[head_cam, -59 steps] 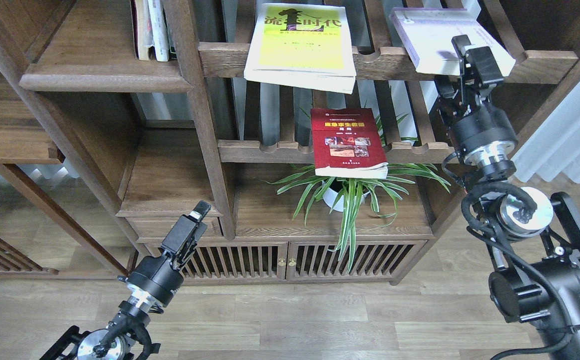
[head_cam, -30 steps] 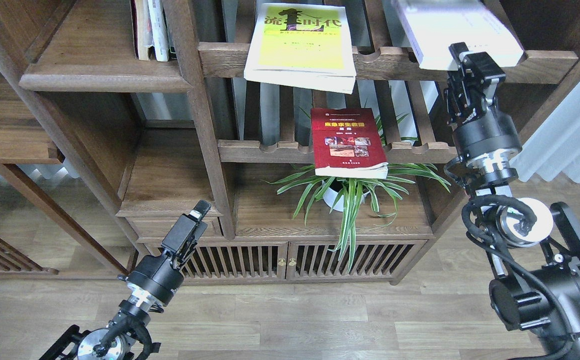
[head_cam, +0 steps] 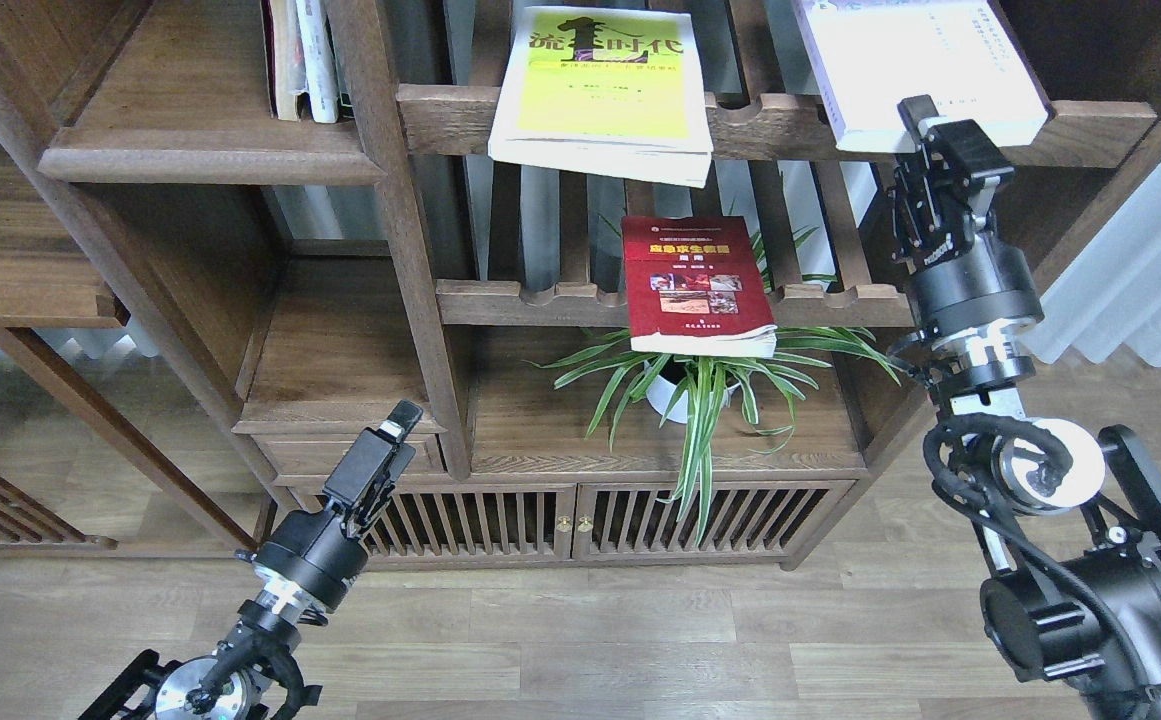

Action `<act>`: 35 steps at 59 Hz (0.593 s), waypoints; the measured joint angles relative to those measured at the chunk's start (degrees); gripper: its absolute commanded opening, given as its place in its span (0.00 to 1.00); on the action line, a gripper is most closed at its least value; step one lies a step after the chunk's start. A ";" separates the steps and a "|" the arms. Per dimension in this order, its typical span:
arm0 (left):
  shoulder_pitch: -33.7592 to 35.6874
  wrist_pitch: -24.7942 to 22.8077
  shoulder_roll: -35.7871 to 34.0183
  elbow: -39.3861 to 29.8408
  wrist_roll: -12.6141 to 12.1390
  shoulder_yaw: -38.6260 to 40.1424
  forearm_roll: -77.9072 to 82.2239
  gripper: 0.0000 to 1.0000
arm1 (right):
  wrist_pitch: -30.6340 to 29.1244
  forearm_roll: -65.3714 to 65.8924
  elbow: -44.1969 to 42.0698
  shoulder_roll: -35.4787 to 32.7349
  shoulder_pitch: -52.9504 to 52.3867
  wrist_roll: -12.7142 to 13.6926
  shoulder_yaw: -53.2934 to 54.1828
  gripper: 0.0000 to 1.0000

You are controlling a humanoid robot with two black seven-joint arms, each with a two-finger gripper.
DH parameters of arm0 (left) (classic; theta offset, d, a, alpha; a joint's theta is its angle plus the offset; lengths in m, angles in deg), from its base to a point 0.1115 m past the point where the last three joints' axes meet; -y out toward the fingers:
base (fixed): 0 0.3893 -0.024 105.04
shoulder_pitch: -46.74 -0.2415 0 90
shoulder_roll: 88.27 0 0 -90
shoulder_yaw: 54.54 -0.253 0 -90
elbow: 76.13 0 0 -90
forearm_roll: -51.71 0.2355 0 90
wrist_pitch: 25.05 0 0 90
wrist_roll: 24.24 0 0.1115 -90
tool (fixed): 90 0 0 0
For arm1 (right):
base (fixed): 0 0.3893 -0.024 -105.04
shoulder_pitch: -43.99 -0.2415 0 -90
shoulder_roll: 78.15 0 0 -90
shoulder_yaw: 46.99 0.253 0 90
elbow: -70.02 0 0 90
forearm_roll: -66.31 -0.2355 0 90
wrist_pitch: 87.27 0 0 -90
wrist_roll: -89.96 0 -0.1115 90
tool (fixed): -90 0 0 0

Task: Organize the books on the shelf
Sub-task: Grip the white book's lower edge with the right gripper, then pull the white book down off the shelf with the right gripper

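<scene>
The pale lavender-white book (head_cam: pixel 915 60) lies on the top right slatted rack, its top out of view. My right gripper (head_cam: pixel 930 118) is at its lower edge and shut on it. The yellow-green book (head_cam: pixel 605 90) with black characters lies on the top middle rack, overhanging the rail. The dark red book (head_cam: pixel 695 285) lies on the middle rack above a plant. The shelf (head_cam: pixel 190 120), a solid dark-brown board with a moulded front edge, is at the upper left. My left gripper (head_cam: pixel 402 418) is low at the left, shut and empty, far from all the books.
Several thin books (head_cam: pixel 305 60) stand at the shelf's right end by a thick upright post (head_cam: pixel 390 200). A spider plant in a white pot (head_cam: pixel 685 385) sits under the red book. A slatted cabinet (head_cam: pixel 580 520) stands at floor level. A white curtain (head_cam: pixel 1140 270) hangs at the right.
My right gripper has shifted at the lavender book's lower edge, and the book has swung from skewed to squarer and risen. The left arm and the other books have not moved.
</scene>
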 measured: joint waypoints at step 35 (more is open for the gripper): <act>-0.60 0.00 0.00 -0.23 0.00 0.90 -0.07 1.00 | -5.96 -0.20 3.90 -0.24 5.65 0.27 0.21 0.06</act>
